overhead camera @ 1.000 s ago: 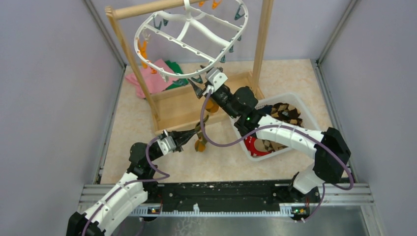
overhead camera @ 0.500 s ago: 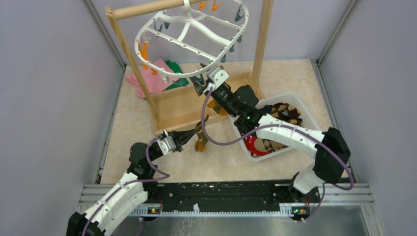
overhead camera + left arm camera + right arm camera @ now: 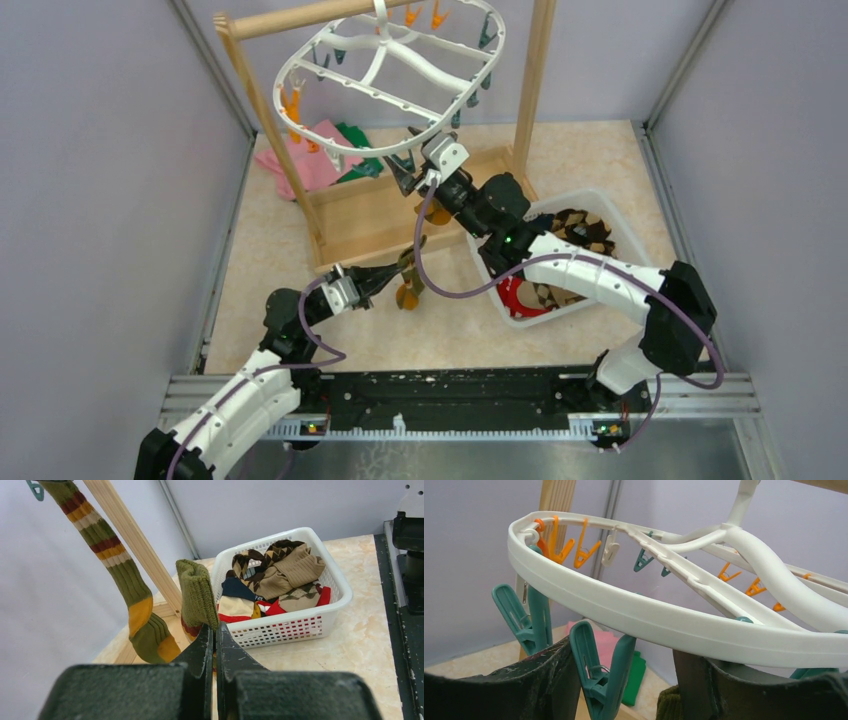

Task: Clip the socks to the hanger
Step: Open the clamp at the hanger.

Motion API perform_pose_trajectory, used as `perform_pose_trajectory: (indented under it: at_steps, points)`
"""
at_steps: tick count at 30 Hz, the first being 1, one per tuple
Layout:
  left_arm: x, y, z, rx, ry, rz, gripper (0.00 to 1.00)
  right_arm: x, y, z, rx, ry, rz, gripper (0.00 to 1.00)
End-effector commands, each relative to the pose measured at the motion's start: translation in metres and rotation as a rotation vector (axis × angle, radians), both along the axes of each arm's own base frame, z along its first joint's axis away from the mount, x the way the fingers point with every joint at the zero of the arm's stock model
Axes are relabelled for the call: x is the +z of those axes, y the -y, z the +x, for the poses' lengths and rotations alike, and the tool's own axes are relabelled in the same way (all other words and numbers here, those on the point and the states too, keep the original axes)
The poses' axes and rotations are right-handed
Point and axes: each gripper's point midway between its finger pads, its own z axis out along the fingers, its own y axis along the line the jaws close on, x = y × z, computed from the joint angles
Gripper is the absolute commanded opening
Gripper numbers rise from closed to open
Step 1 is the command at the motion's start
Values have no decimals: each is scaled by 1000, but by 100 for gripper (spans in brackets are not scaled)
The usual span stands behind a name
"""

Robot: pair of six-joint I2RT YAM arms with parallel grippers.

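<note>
The white oval hanger (image 3: 390,80) hangs from the wooden pole, with teal and orange clips along its rim (image 3: 649,615). My right gripper (image 3: 413,177) is open just under the near rim. A teal clip (image 3: 599,675) stands between its fingers, closer to the left one. An olive sock with orange stripes (image 3: 117,570) hangs from a neighbouring teal clip. My left gripper (image 3: 215,630) is shut on the cuff of a second olive sock (image 3: 197,595), held up beside the basket. In the top view that left gripper (image 3: 396,272) is below the hanger.
A white slotted basket (image 3: 618,215) at the right holds several socks (image 3: 280,575). The wooden rack's posts (image 3: 530,90) and its base board (image 3: 365,220) stand behind my grippers. Pink and green cloths (image 3: 325,150) lie at the back left.
The hanger has swung a little, its near rim now higher. My right gripper has edged up and right with it. The left arm and its sock have stayed put.
</note>
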Motion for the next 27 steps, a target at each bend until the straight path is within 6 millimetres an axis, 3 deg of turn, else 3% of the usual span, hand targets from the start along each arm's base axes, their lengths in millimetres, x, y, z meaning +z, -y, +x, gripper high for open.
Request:
perform_pose_trajectory:
  at_steps: [1,9,18,27]
  points:
    - [12,1,-6,-25,55,-15,0,36,13,-18,27,60,87,62]
    - [12,1,-6,-25,57,-14,0,28,14,-21,40,36,80,64]
    - [11,2,-6,-27,54,-12,0,13,15,-29,68,55,19,74]
    - [12,1,-6,-25,55,-12,0,-14,18,-23,36,43,-56,98]
